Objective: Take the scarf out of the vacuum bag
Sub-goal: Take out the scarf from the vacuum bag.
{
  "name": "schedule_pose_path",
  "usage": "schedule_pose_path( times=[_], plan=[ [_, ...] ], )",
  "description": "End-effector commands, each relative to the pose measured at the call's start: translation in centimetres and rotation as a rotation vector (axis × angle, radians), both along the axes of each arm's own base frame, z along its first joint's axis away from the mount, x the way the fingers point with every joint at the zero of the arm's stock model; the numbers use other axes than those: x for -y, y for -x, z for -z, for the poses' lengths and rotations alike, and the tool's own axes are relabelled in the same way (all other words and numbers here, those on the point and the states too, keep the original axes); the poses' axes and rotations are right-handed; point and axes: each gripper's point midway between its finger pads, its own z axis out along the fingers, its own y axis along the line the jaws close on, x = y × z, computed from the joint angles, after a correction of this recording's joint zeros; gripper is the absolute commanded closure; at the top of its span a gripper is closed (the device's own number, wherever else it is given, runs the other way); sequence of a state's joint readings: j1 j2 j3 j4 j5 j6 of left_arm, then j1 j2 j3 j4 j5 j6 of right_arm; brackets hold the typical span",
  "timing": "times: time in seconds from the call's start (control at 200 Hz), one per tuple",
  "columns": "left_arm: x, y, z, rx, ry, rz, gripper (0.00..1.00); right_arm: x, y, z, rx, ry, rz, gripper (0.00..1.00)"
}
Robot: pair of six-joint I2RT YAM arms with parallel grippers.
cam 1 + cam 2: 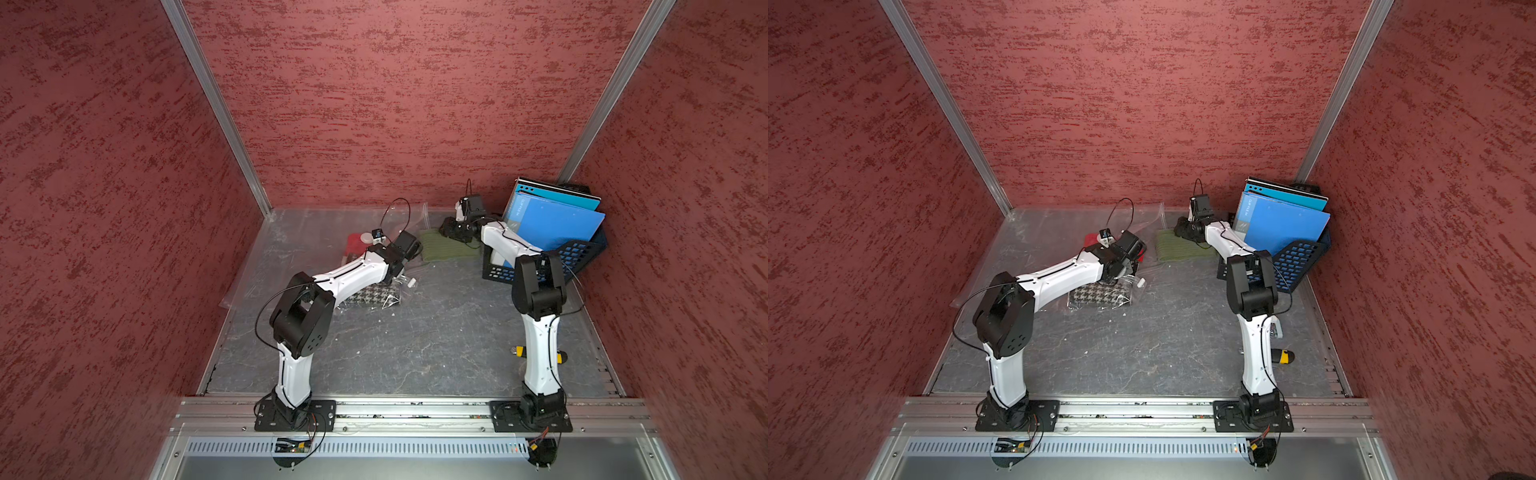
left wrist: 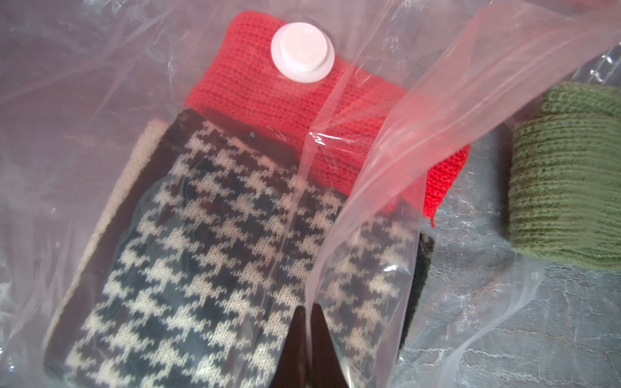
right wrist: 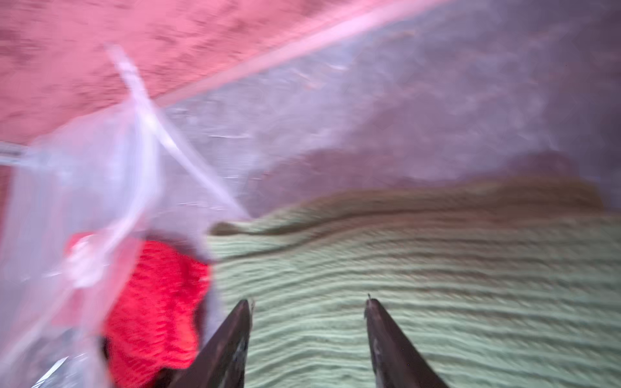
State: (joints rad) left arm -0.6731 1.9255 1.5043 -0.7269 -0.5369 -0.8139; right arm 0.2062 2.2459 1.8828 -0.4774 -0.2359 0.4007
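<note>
We see the left end effector [image 2: 307, 314] pinched together on the vacuum bag [image 1: 299, 241], at mid-frame in a top view. The right end effector [image 3: 309, 302] stands apart over the green scarf [image 1: 446, 249], which lies outside the bag, just right of it.

Reaches the left arm [image 1: 353, 279] forward and inward from a raised elbow, with the left gripper [image 2: 307, 314] angled down and its fingers pressed together on a fold of the vacuum bag [image 2: 437, 100]. Stretches the right arm [image 1: 505, 240] toward the far side, wrist bent low, with the right gripper [image 3: 309, 299] parted and fingertips standing clearly apart.
</note>
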Motion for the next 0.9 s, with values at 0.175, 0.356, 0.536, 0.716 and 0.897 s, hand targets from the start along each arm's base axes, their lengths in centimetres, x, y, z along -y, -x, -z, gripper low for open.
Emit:
schedule_pose_path(
  times=[0.175,0.356,0.536,0.716,0.897],
  plan=[
    [-1.3,-0.5,-3.0,0.060,-0.005,-0.035,1.00,-2.5,0.7,5.2,-0.189,-0.084,-0.078,0.53],
    [-1.0,-1.5,-3.7,0.074,0.004,-0.025,1.00,-0.6,0.8,6.8,-0.266,0.031,-0.017,0.67],
    [-0.7,-2.0,-4.0,0.079,0.009,-0.021,1.00,3.1,0.2,8.4,-0.304,0.227,0.102,0.65],
    [-0.7,-1.8,-4.4,0.074,0.005,-0.009,1.00,6.3,-1.7,9.5,-0.291,0.399,0.212,0.62],
    [-0.8,-1.0,-3.9,0.045,0.004,0.003,1.00,7.1,-4.0,10.0,-0.225,0.386,0.276,0.57]
  ],
)
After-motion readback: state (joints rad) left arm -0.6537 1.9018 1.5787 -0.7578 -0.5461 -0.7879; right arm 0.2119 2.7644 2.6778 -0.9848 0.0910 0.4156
